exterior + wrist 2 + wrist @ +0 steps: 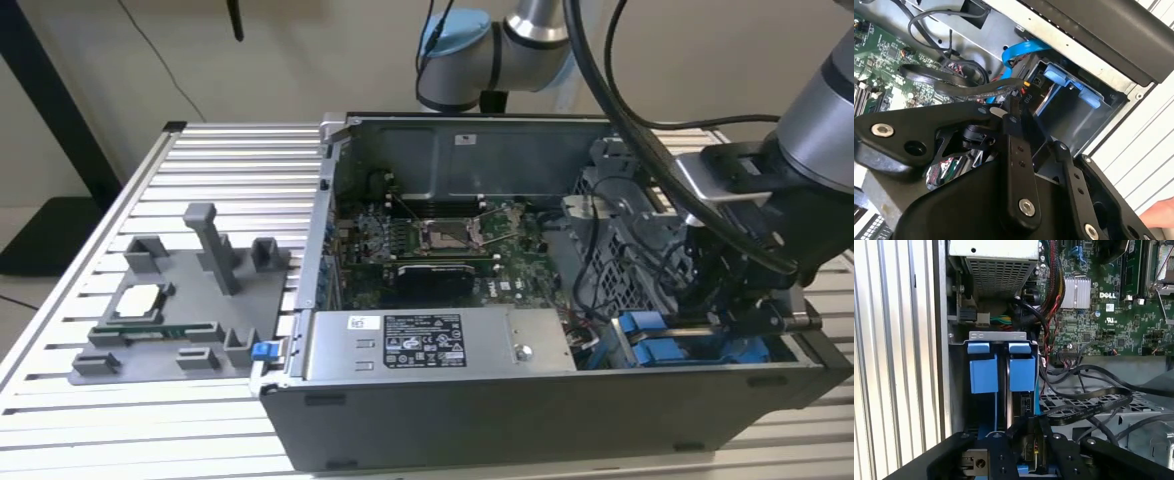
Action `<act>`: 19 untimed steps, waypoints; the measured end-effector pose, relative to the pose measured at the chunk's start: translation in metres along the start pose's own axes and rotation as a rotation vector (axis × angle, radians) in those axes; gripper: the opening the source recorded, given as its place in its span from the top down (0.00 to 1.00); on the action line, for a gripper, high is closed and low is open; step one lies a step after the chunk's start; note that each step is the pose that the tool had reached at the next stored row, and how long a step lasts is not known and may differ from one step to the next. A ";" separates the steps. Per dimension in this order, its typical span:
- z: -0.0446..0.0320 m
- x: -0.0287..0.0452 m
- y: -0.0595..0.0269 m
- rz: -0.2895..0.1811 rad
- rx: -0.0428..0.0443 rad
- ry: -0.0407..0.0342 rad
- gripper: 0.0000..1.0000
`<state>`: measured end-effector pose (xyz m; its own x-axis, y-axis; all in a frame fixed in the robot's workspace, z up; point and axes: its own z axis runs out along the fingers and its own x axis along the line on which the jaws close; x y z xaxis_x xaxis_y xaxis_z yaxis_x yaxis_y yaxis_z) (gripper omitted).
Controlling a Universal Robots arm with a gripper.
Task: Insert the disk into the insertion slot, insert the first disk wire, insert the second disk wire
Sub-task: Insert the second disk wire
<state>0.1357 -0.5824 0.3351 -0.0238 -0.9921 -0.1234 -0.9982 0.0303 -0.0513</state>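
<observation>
My gripper (pixel 727 325) hangs inside the open computer case (pixel 534 420), down at the drive bay in the case's front corner, on the exterior view's right. In the second wrist view the black fingers (pixel 1015 150) stand near a flat black cable (pixel 969 90) at the mouth of the bay, though I cannot tell whether they actually pinch it. The insertion slot (pixel 999 337), a grey metal bay with bright blue plastic tabs, sits beside the case wall; two blue tabs (pixel 984 372) stand side by side at its end in the first wrist view. Between the blue rails the edge of the disk (pixel 1021 405) shows, seated down in the slot just beyond my fingertips. A light-blue data cable (pixel 1021 50) curves along the case wall above the bay. The green motherboard (pixel 441 235) lies on the case floor, and the grey power-supply box (pixel 427 345) runs along the near wall. On the slatted worktop (pixel 147 420), well apart toward the exterior view's left edge, rests a grey parts fixture (pixel 187 300).
</observation>
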 end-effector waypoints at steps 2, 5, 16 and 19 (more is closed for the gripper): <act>-0.0011 0.0000 0.0000 0.000 -0.0003 -0.0016 0.00; -0.0060 -0.0006 -0.0002 0.000 -0.0017 -0.0026 0.00; -0.0305 -0.0036 -0.0015 0.001 -0.0075 -0.0024 0.00; -0.0360 -0.0043 -0.0018 0.001 -0.0080 -0.0023 0.00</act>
<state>0.1357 -0.5826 0.3714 -0.0248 -0.9918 -0.1257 -0.9986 0.0305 -0.0433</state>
